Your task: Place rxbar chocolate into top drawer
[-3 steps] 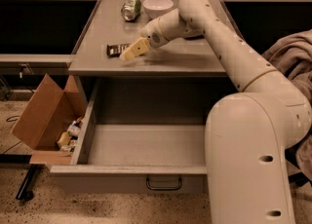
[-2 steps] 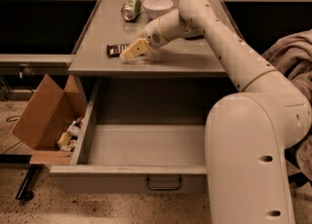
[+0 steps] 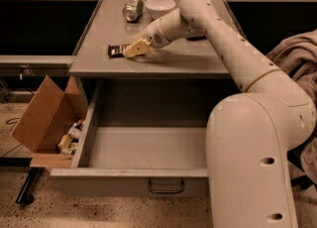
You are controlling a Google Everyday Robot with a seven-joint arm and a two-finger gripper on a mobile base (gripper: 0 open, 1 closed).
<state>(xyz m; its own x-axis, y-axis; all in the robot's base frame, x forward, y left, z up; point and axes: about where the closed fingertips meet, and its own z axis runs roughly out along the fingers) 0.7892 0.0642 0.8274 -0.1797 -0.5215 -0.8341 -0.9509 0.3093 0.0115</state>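
The rxbar chocolate (image 3: 117, 50), a flat dark-wrapped bar, lies on the grey cabinet top (image 3: 173, 58) near its left front. My gripper (image 3: 134, 49) is down at the bar's right end, touching or covering it, with the arm reaching in from the right. The top drawer (image 3: 148, 172) stands pulled out below the cabinet top. It is wide, grey and empty inside, with a dark wire handle (image 3: 166, 188) at its front centre.
A crushed can (image 3: 132, 10) and a white bowl (image 3: 159, 7) stand at the back of the cabinet top. A brown cardboard box (image 3: 43, 118) holding small items sits on the floor left of the drawer. A heap of cloth (image 3: 297, 61) lies at the right.
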